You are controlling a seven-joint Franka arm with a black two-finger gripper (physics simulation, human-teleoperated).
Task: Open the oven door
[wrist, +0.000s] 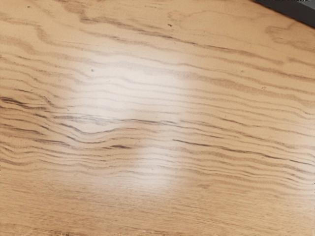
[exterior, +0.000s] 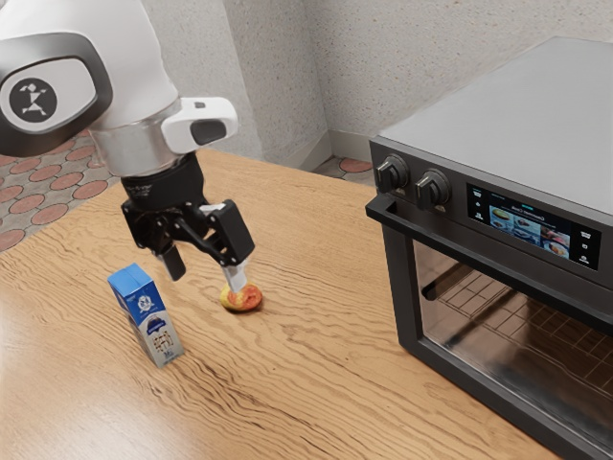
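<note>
In the exterior view my gripper (exterior: 205,271) hangs over the table at the left, its two fingers apart with nothing between them. The grey and black oven (exterior: 508,115) stands at the exterior view's right, well apart from the gripper. Its glass door (exterior: 498,321) is shut, with a dark bar handle (exterior: 460,247) along the top, below the knobs and screen. In the wrist view, a dark straight edge (wrist: 293,12), which looks like part of the oven, crosses one corner beyond the wood.
A blue and white carton (exterior: 148,316) stands on the wooden table (exterior: 316,383) near the gripper. A red and yellow fruit (exterior: 243,299) lies close to the light-coloured fingertip in the exterior view. Walls rise behind the table.
</note>
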